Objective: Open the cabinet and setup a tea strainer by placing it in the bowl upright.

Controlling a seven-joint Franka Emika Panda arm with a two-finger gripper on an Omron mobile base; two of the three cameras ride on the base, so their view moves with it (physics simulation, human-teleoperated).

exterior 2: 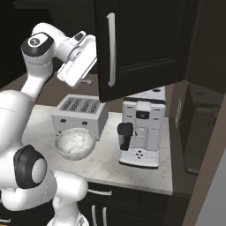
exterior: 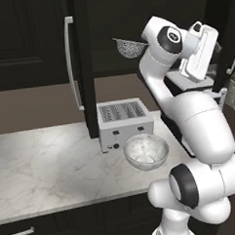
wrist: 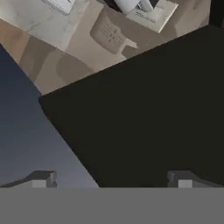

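Observation:
The dark cabinet stands open. Its left door is swung out edge-on with its silver bar handle, and its right door hangs open over the counter. Inside the cabinet sits the tea strainer, a small grey mesh basket partly hidden behind my arm. The frosted bowl rests on the counter in front of the toaster. My hand is raised at cabinet height to the right of the strainer, apart from it. In the hand view my gripper is open with nothing between its fingers, facing a dark panel.
A silver toaster stands behind the bowl on the marble counter. A white coffee machine sits to the right, under the open right door. My own arm rises in front of the counter.

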